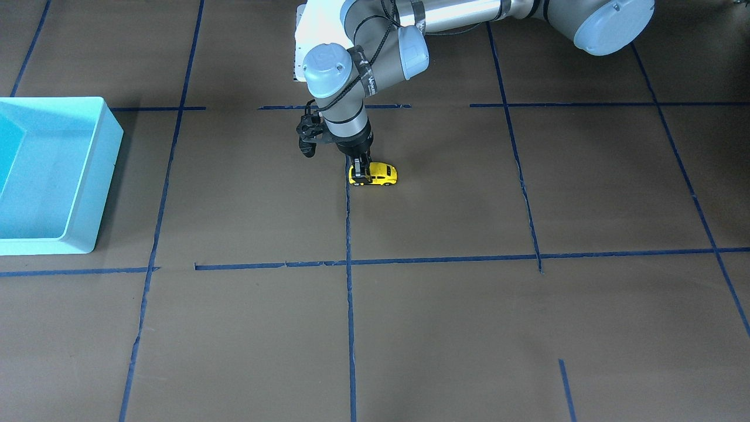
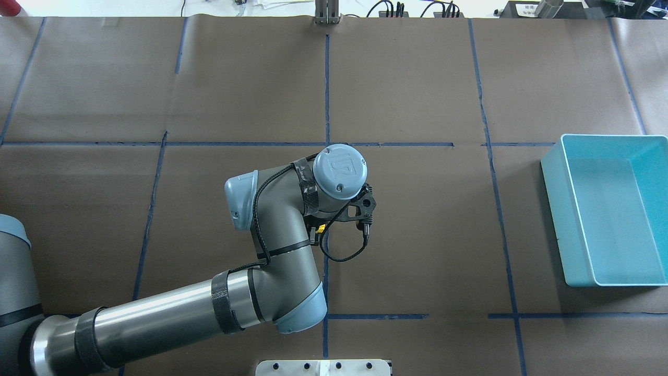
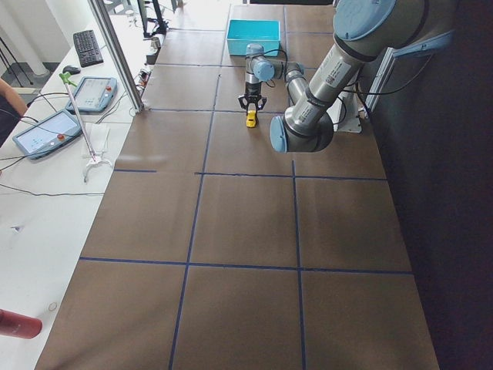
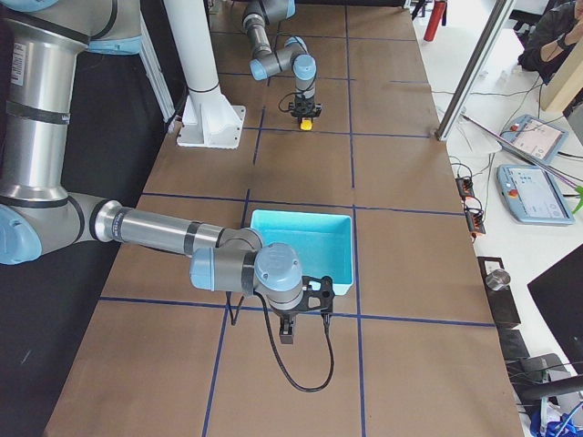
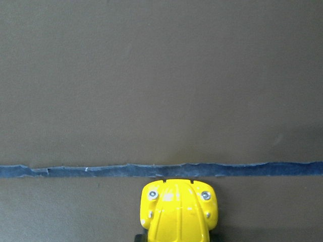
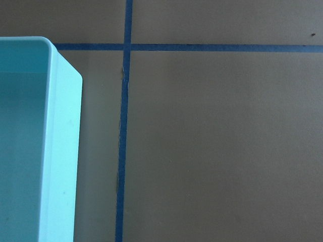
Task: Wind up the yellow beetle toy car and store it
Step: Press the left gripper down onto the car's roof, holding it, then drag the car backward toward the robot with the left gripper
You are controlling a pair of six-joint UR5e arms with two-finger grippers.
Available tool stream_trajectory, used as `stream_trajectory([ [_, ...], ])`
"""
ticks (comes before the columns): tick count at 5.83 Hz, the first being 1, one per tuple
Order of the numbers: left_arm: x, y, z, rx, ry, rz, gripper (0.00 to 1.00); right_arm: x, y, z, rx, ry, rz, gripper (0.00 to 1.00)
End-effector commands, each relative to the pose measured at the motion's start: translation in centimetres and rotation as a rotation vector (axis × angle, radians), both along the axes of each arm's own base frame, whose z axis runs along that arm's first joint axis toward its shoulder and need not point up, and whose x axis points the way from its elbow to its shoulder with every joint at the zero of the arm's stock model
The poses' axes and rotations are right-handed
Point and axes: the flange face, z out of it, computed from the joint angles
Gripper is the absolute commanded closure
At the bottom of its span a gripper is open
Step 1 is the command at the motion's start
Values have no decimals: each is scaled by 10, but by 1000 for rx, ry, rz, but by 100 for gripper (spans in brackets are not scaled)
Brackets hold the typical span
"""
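Front-facing view: yellow beetle toy car (image 1: 379,174) lies 3-to-9 o'clock, nose at 9, left gripper (image 1: 363,170) clamped across it; right gripper (image 4: 287,339) unclear.

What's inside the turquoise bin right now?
The turquoise bin shows only bare floor; the yellow beetle toy car stands outside it. A strip behind its near wall is hidden.

One camera hangs high behind the robot (image 2: 156,313) and looks forward and down on the table (image 2: 417,78). Another sits across the table and faces the robot, so left and right are swapped. Two more stand at the table's ends and look along it — both far back. The left wrist camera looks down, very close to the yellow car (image 5: 177,214). The right wrist camera looks down on a corner of the blue bin (image 6: 60,151). The car and the bin show in all four far views.
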Motion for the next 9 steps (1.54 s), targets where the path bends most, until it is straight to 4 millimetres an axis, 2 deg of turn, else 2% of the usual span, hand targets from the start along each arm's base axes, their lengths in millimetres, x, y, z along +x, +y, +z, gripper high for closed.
stream_trajectory([
  [1, -1, 0, -8, 21, 26, -4, 94, 0, 2, 4, -6, -1, 0, 0],
  [3, -4, 0, -31, 73, 158, -4, 94, 0, 3, 5, -9, -1, 0, 0],
  [5, -7, 3, -44, 80, 280, 23, 95, 0, 3, 6, -10, -1, 0, 0],
  [6, -12, -2, -48, 84, 340, 29, 95, 0, 4, 9, -15, -2, 0, 0],
  [8, -19, -9, -43, 32, 386, 76, 95, 0, 4, 10, -18, -2, 0, 0],
  [9, -10, -13, -31, 24, 376, 80, 95, -1, 5, 11, -19, -2, 0, 0],
])
